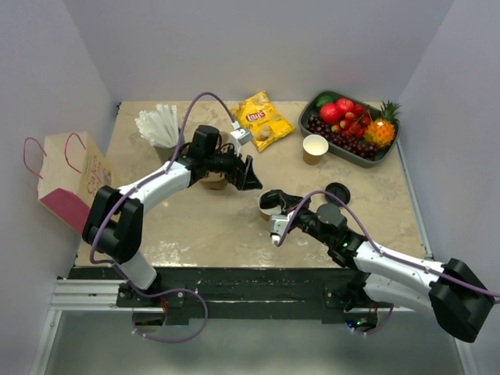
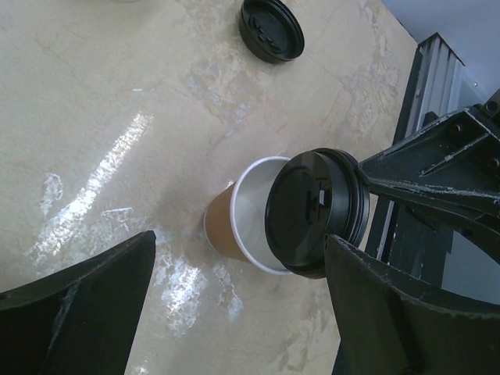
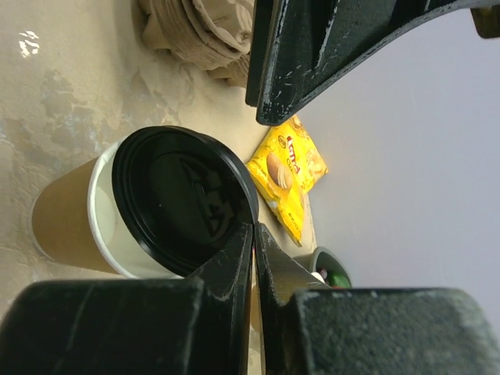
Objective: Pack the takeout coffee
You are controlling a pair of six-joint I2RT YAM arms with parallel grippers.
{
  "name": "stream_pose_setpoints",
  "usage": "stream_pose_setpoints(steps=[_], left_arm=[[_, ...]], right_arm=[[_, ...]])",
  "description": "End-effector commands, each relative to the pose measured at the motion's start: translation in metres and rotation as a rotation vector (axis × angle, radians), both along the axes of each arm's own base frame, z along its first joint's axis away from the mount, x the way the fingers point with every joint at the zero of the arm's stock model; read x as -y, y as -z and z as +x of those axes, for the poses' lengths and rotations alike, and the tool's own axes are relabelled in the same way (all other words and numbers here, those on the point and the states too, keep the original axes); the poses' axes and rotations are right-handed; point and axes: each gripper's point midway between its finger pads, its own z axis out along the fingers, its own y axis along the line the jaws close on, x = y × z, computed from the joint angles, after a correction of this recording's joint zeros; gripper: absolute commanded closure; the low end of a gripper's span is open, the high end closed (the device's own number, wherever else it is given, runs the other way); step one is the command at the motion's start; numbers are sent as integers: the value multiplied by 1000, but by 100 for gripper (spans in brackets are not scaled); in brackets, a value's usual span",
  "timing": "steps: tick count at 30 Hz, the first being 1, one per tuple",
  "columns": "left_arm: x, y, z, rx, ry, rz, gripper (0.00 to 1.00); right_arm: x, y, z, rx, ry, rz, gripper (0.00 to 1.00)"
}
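Note:
The takeout coffee stands mid-table as a tan paper cup point(image 1: 268, 206) point(image 2: 225, 228) point(image 3: 64, 220) with a white inside. Its round black lid point(image 2: 316, 211) point(image 3: 180, 199) lies askew over the mouth, and part of the white rim still shows. My right gripper point(image 1: 281, 208) point(image 2: 363, 181) point(image 3: 254, 228) is shut on the lid's edge, its two fingers pressed close together on the rim. My left gripper point(image 1: 250, 173) point(image 2: 238, 269) hangs open just beyond the cup, its fingers wide apart and holding nothing.
A loose black lid point(image 1: 337, 191) point(image 2: 271, 30) lies right of the cup. Farther back are a lidless tan cup point(image 1: 315, 148), a yellow chips bag point(image 1: 264, 119) point(image 3: 293, 176) and a fruit tray point(image 1: 312, 109). A paper bag point(image 1: 70, 180) stands at the left edge.

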Motion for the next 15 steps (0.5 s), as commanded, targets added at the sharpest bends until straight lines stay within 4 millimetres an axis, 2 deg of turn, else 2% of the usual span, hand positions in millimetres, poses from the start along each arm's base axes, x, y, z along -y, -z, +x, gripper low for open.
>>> stream_pose_setpoints(steps=[1, 15], left_arm=[[10, -1, -15, -2, 68, -22, 7], [14, 7, -29, -11, 100, -11, 7]], right_arm=[[-5, -4, -9, 1, -57, -10, 92], [-3, 12, -19, -58, -91, -75, 88]])
